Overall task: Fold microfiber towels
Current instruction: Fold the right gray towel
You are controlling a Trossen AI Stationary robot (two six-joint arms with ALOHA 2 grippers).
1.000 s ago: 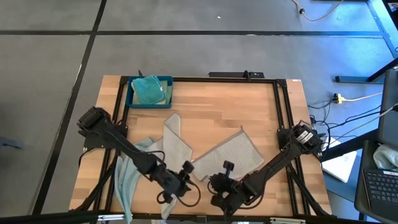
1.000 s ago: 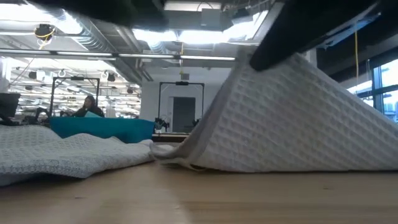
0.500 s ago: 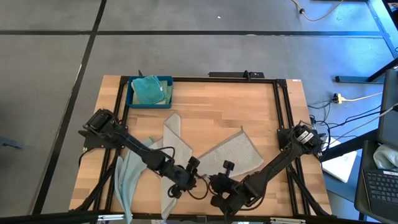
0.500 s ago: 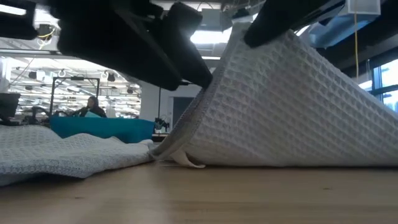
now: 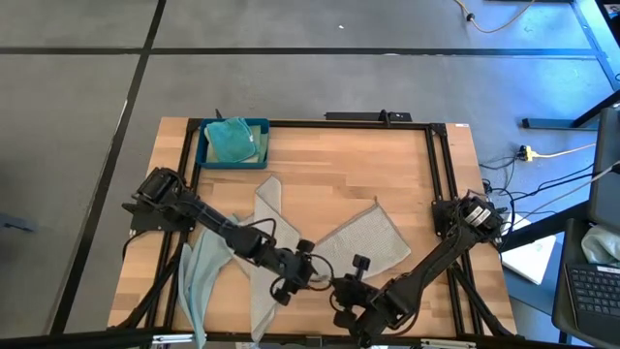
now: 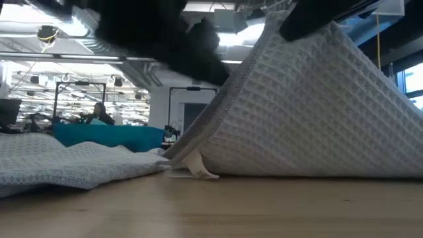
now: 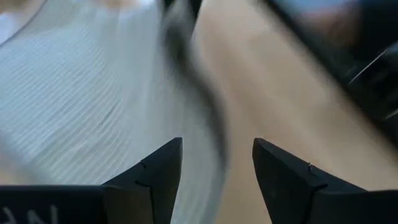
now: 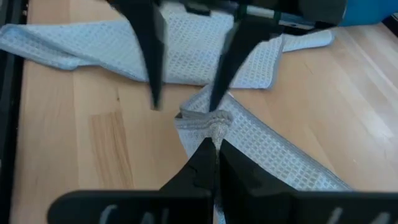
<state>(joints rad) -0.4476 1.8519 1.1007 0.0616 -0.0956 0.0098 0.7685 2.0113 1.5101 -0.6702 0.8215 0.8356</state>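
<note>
A light grey towel lies at the table's near middle, its near left corner raised like a tent in the low view. My right gripper is shut on that corner. My left gripper is open; its fingers stand on either side of the towel's raised edge. A second grey towel lies flat to the left. A pale blue towel hangs over the near left edge. A teal towel lies in the tray. A pale green one I cannot make out. My right gripper pinches the grey towel's near left corner between its two fingers, bunched; how many layers, I cannot tell. The corner is lifted clear and the cloth slopes down from it to the table, where the rest lies. My left gripper: I cannot tell whether its open fingers touch the towel.
The dark blue tray stands at the far left corner. A black frame runs round the table's edges. A white tag on the lifted towel's edge touches the wood. Bare wood lies at the far middle.
My left gripper has gone toward the table's right, across the second grey towel, up to the raised corner that my right gripper holds. The lifted corner has risen a little, and the towel's edge stands steeper.
</note>
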